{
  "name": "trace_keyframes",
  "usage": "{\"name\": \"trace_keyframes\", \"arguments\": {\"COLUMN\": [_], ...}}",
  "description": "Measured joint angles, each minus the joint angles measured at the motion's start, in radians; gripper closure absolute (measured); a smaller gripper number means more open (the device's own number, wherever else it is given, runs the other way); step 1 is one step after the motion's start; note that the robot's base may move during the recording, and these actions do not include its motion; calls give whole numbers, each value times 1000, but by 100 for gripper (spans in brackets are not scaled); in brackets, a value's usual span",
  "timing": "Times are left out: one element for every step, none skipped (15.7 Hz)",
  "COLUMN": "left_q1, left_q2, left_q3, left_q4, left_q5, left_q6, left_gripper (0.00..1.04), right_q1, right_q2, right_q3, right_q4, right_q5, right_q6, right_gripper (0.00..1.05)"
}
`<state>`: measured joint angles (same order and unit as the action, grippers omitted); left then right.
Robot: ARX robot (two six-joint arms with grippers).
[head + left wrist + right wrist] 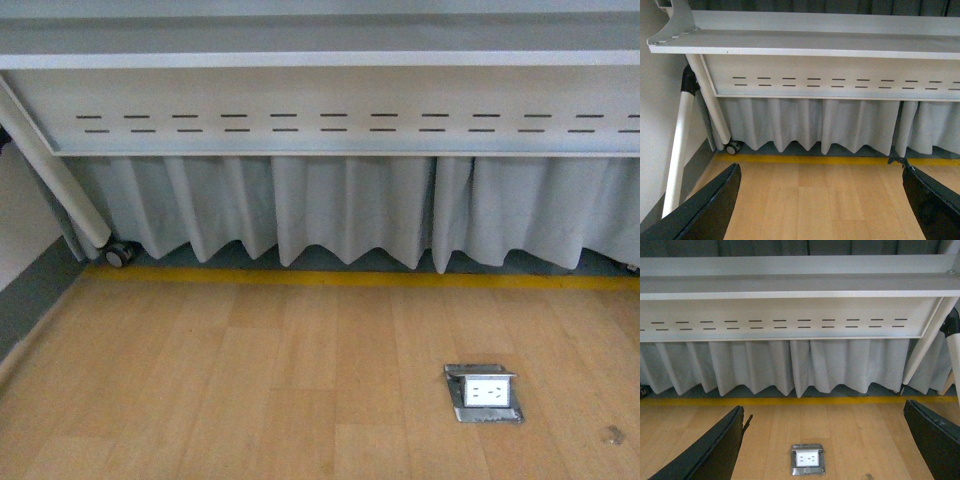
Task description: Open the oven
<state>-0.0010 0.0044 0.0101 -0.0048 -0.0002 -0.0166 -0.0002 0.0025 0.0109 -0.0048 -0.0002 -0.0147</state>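
Observation:
The oven is out of view in all three views. My left gripper is open over bare wooden floor, its two black fingers spread wide with nothing between them. My right gripper is open as well, its black fingers far apart above the floor. Neither arm shows in the front view.
A white table with a slotted front panel and a grey pleated skirt stands ahead. A yellow line runs along the wooden floor. A metal floor socket sits in the floor. A table leg with a caster stands at the left.

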Motion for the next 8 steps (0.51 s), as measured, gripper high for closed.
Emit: {"name": "trace_keyframes", "arguments": {"left_q1": [0, 0, 0, 0, 0, 0, 0, 0], "left_q2": [0, 0, 0, 0, 0, 0, 0, 0], "left_q3": [0, 0, 0, 0, 0, 0, 0, 0], "left_q4": [0, 0, 0, 0, 0, 0, 0, 0], "left_q5": [0, 0, 0, 0, 0, 0, 0, 0], "left_q6": [0, 0, 0, 0, 0, 0, 0, 0], "left_gripper": [7, 7, 7, 7, 7, 7, 7, 7], "right_q1": [0, 0, 0, 0, 0, 0, 0, 0], "right_q2": [0, 0, 0, 0, 0, 0, 0, 0], "right_q3": [0, 0, 0, 0, 0, 0, 0, 0], "right_q4": [0, 0, 0, 0, 0, 0, 0, 0], "right_q5": [0, 0, 0, 0, 0, 0, 0, 0], "right_q6": [0, 0, 0, 0, 0, 0, 0, 0], "right_gripper": [6, 6, 6, 6, 6, 6, 6, 6]}}
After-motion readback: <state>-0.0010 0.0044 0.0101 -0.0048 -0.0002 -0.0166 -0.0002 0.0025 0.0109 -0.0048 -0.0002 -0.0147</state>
